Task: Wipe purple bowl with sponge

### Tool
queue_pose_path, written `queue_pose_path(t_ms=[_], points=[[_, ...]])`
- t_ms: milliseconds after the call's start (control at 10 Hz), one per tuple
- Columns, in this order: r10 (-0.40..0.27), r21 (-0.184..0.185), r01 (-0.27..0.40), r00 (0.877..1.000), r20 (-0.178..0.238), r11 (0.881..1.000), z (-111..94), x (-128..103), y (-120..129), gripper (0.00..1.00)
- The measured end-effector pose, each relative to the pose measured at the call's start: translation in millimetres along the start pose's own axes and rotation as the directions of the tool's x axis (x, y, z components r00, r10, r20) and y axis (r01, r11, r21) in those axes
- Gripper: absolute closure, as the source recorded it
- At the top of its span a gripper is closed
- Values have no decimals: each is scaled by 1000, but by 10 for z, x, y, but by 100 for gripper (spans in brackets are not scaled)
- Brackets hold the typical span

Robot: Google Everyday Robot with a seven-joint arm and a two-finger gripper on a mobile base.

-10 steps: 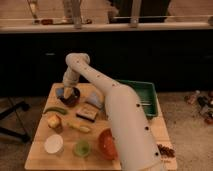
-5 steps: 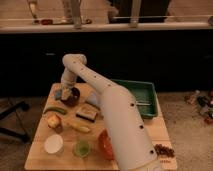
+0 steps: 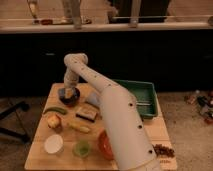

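- Camera view, single frame. The purple bowl (image 3: pixel 70 101) sits upright near the far left corner of the wooden table (image 3: pixel 39 158). It serves as the landmark for everything below.
- The white arm (image 3: pixel 117 120) rises from the near right, bends at an elbow above the purple bowl, then drops straight down to it.
- The gripper (image 3: pixel 69 92) is at the purple bowl's mouth, pointing down into it. It is shut; cannot tell whether it is clamped on anything.
- The sponge (image 3: pixel 66 93) shows as a small yellowish patch at the bowl's mouth, right at the gripper's tip. Contact with the bowl's inside cannot be made out.
- Just in front of the purple bowl, slightly left, lies a long green vegetable (image 3: pixel 54 110).
- In front and slightly right lies a flat tan block (image 3: pixel 86 113) with a dark front side, apart from the bowl.
- Further in front are a small green bowl (image 3: pixel 82 148) and a white dish (image 3: pixel 53 144).
- In front and well to the right is an orange-red bowl (image 3: pixel 103 145), partly hidden by the arm.
- Well to the right, past the arm, is a green tray (image 3: pixel 145 92).
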Motion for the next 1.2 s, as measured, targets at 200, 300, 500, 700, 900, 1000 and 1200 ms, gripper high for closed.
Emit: queue_pose_path(t_ms=[200,300,500,700,900,1000,1200], points=[[-4,6,4,1000,3,1000,13,14,-35,100],[-9,9,9,1000,10,1000,26,21,-51,100],[-29,7,29,999,31,1000,53,-71,-52,100],[-51,1,51,997,54,999,62,-180,-15,100],[-67,-10,68,995,67,998,56,-260,39,100],[-72,-21,73,995,68,997,46,-279,93,100],[-59,-38,62,996,61,997,25,-258,172,100]])
